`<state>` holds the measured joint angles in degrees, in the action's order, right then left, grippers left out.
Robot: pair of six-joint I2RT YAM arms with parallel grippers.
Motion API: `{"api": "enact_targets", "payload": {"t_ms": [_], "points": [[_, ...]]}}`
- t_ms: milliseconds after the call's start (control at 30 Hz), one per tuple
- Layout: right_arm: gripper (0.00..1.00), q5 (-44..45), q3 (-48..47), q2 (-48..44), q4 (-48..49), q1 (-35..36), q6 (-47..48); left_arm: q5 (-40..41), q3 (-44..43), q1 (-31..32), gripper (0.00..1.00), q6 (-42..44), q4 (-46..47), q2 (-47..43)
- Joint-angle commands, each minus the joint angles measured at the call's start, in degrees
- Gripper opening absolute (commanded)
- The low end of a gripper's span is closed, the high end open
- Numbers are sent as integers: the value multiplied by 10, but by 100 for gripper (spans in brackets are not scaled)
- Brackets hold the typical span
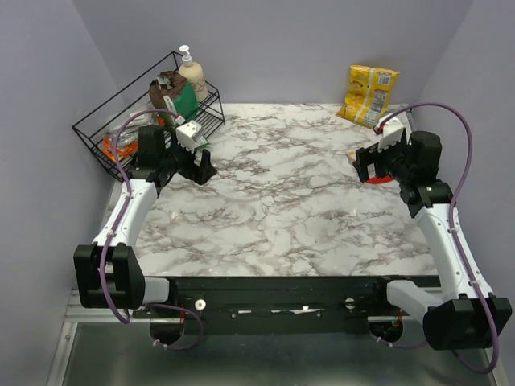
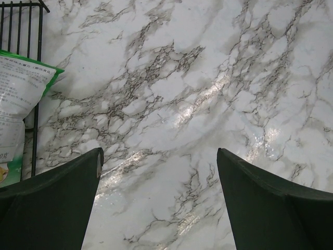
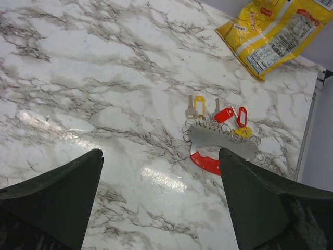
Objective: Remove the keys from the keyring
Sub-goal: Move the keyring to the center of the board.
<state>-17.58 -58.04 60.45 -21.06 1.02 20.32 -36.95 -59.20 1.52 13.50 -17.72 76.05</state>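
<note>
You have a white marble-patterned table (image 1: 273, 201) with grey veins before you. At its far left corner you see a black wire rack (image 1: 96, 133), set at a slant to the table's edge. It holds a cream pump bottle (image 1: 191, 76), a green bag (image 1: 187, 100) and an orange packet (image 1: 113, 147). At the far right, a yellow snack bag (image 1: 368, 95) sits near the back wall.

Grey-veined white marble surface (image 3: 78, 67)
Ahead of the right jaws: red- and yellow-tagged silvery keys (image 3: 225, 115), red keyring (image 3: 205, 160).
</note>
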Motion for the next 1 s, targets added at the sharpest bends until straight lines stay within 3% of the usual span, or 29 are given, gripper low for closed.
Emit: {"api": "enact_targets", "payload": {"t_ms": [0, 500, 800, 967], "points": [[100, 45, 17, 11, 22, -4, 14, -7, 7, 1, 99, 3, 4, 5], [100, 135, -11, 119, 32, -24, 19, 150, -28, 141, 99, 29, 6, 43], [99, 173, -143, 274, -40, -42, -34, 126, -85, 148, 99, 33, -28, 71], [95, 154, -232, 374, -109, -74, -98, 113, -64, 148, 99, 8, -5, 57]]}}
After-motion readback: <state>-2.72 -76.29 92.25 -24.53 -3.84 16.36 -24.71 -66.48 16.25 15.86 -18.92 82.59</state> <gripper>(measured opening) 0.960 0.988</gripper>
